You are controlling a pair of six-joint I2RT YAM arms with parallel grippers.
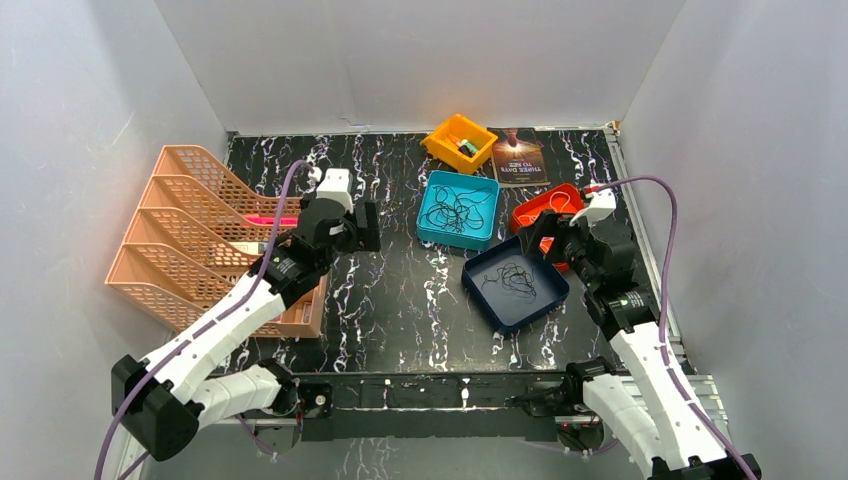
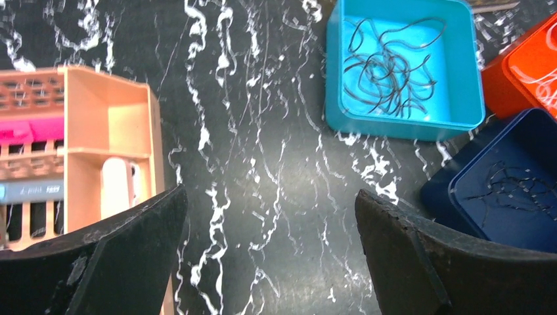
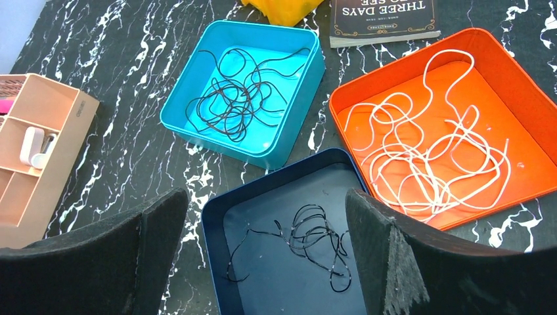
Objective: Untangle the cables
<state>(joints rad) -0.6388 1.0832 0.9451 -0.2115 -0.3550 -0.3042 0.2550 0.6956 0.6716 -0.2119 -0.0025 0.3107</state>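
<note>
**Three cables, three trays, both pincers spread**

At the far left of the black, white-veined desk (image 1: 400, 300) a peach file rack (image 1: 190, 225) stands, with a peach organiser (image 2: 108, 141) along its right side, partly under the left arm.

The left pincer (image 2: 269, 262) hangs above bare desk between the rack and the trays. Its jaws are wide apart and hold nothing.

Next comes a teal tray (image 3: 279, 141), which holds a loose, loopy dark cable (image 3: 240, 98). It may be reddish-brown, but the colour is hard to judge against the teal.

Behind the teal tray at the back of the desk is a small yellow bin (image 1: 458, 140), and right of that lies a dark book (image 1: 518, 158).

A navy tray (image 3: 217, 216) sits nearer the arms, touching the teal one at a corner. A thin black cable (image 3: 318, 236) is curled inside it.

To its right, and hard against it, an orange tray (image 3: 387, 82) contains a sprawling white cable (image 3: 420, 164).

The right pincer (image 3: 263, 262) hovers over the navy tray, its jaws parted and empty. Each cable lies in its own tray, apart from the others.
</note>
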